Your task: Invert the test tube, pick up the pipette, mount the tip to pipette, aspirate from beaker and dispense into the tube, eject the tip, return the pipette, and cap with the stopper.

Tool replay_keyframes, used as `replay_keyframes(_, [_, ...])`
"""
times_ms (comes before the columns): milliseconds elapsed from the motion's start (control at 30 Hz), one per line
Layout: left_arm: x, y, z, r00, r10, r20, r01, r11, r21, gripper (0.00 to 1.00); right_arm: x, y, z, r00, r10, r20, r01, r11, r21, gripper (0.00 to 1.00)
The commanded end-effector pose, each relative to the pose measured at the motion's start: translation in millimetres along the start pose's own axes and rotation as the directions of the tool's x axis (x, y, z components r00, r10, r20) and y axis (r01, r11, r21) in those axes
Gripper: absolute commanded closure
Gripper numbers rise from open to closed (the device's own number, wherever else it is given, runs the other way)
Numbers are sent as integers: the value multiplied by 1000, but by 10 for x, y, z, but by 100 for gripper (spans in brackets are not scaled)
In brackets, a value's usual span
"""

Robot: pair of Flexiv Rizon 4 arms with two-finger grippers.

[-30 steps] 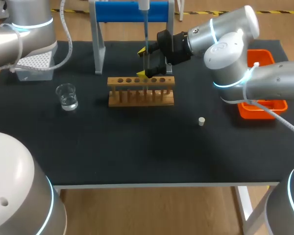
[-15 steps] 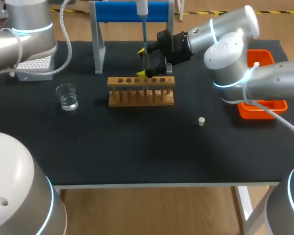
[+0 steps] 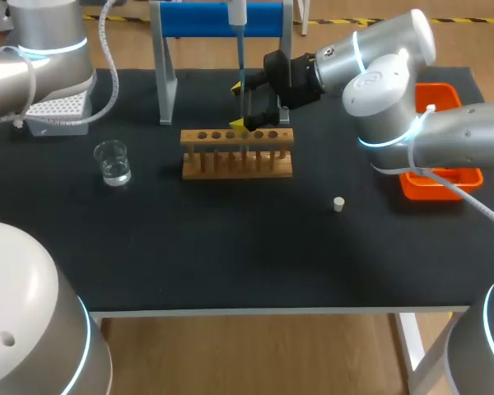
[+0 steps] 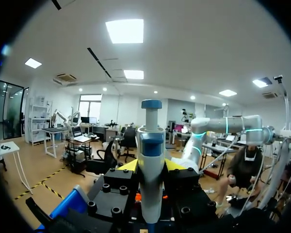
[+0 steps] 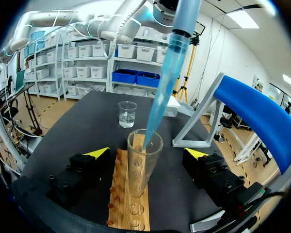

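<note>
1. tip box [image 3: 56, 111]: set at ten o'clock of the rack, near the table [image 3: 230, 247] edge. No hazard is noted.
2. beaker [image 3: 113, 161]: stood at nine o'clock of the rack [image 3: 237, 156], well apart from it. Clear liquid is seen inside.
3. pipette [image 4: 150, 145]: clamped from both sides by the left gripper [image 4: 153, 166] and held upright over the rack, before the blue stand [image 3: 206, 18] at twelve o'clock. Its blue tip [image 5: 157, 102] is entered in the test tube's mouth, close against one side of the rim. Whether liquid is carried cannot be told.
4. test tube [image 5: 143, 165]: seated upright in the rack, mouth up.
5. right gripper [image 5: 147, 153]: fingers spread, one placed at each side of the tube, neither seen touching; nothing is gripped.
6. Hazards, as judged:
   - With the tube unsteadied, a sideways drift of the pipette could lever it askew or lift it on withdrawal.
   - Liquid could be run down the outside if the tip is pressed on the rim.
   - The tip could be knocked loose there.
7. stopper [image 3: 338, 204]: lying loose at four o'clock of the rack. It could be rolled if brushed.
8. orange tray [image 3: 441, 92]: placed at three o'clock, partly hidden by the right arm.
</note>
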State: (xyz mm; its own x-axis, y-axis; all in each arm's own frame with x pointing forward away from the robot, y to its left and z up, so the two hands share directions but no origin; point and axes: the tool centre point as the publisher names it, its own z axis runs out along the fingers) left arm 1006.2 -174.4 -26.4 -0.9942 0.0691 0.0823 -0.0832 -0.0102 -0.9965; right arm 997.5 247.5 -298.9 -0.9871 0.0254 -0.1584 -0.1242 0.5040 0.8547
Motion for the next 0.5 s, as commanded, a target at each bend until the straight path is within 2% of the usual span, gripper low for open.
replay_keyframes(33, [-11,2,-7,1000,3,1,-3,1000,3,100,-5,4,-14,1000,0,-4,0,1000,3,0])
replay_keyframes(500, [-54,10,25,1000,5,-7,-5,1000,12,100,-5,4,-14,1000,0,-4,0,1000,3,0])
